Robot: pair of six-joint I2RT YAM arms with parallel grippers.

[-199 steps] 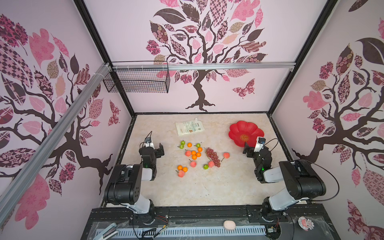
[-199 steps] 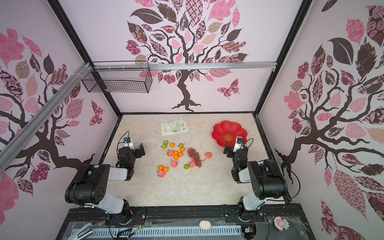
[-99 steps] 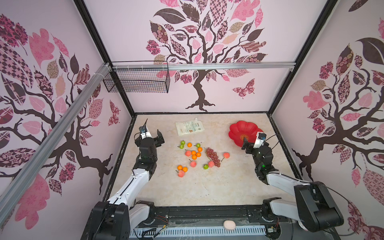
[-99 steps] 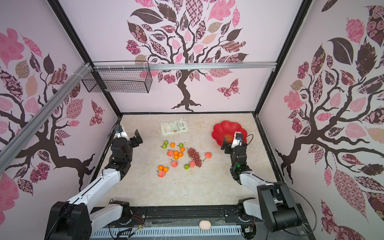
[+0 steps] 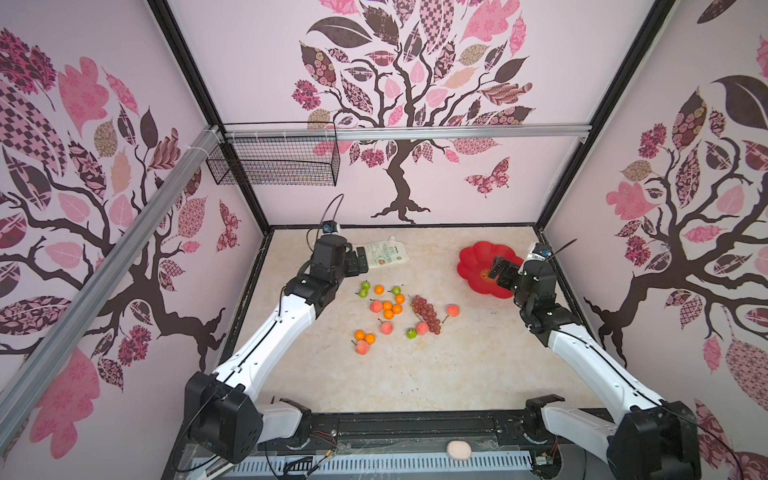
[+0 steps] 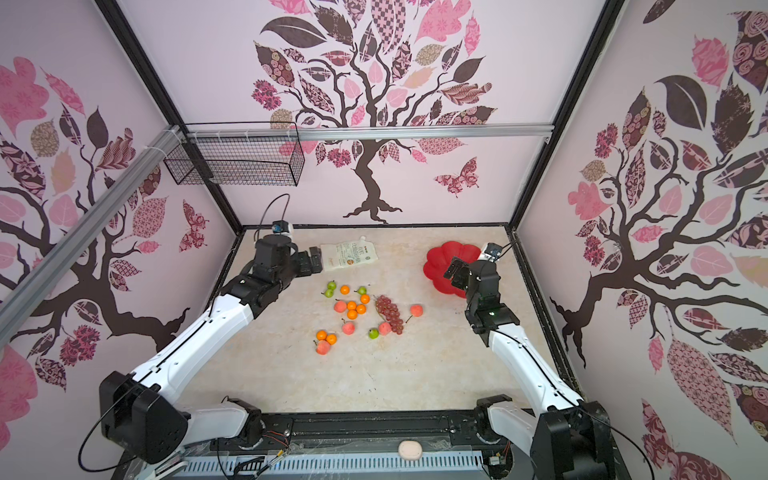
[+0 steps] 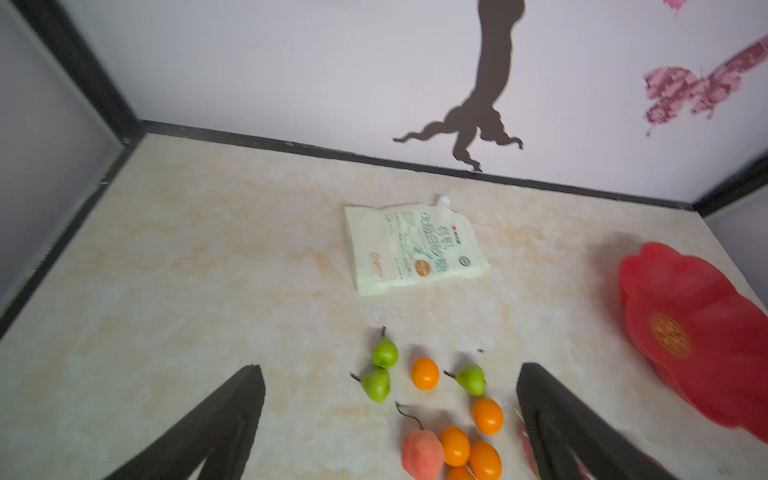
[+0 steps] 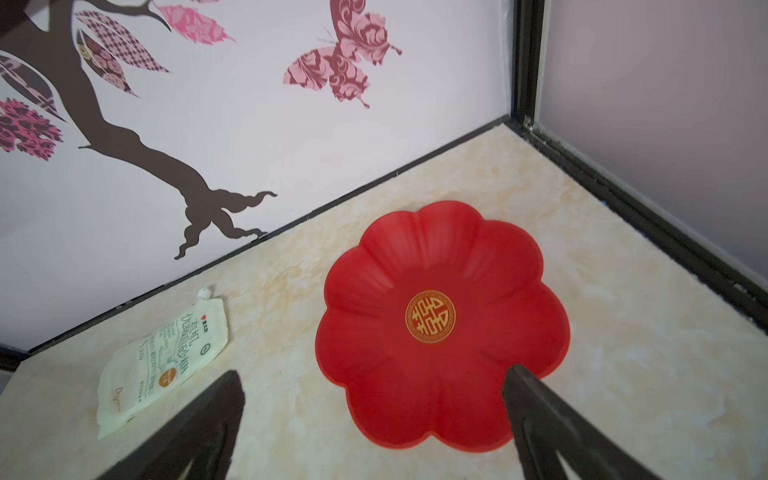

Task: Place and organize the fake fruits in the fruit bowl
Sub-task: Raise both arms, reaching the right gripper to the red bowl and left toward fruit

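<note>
The right gripper point(image 8: 374, 372) hovers with its jaws spread wide and nothing between them. Straight ahead of it the fruit bowl point(image 8: 415, 257) lies flat on the table point(image 5: 415, 374), open side up. In the wrist view one jaw's tip overlaps the near rim. The gold emblem point(image 8: 430, 316) at the bowl's centre bears a stylised seal-type character that I cannot read.

Beyond the other jaw lies the white pouch point(image 8: 166, 357). Its long axis runs away from the gripper, with the spout cap at the far end. On it the script word "Organic" can be read, and large characters along its length appear to be 有机优级白砂糖. It also carries an orange round badge and a small green mark.

The left gripper point(image 7: 390, 368) is likewise wide and holds nothing. The fake fruits point(image 5: 387, 306) lie on the table between and just ahead of its jaws: pears point(image 7: 384, 352), tangerines point(image 7: 424, 374) and a peach point(image 7: 422, 453). One pear's stem points toward the pouch. The other two stems point toward the jaw away from the bowl.

The grape bunch point(image 5: 426, 312) lies between the two grippers. Its long axis slants from the left gripper's side toward the right arm.
</note>
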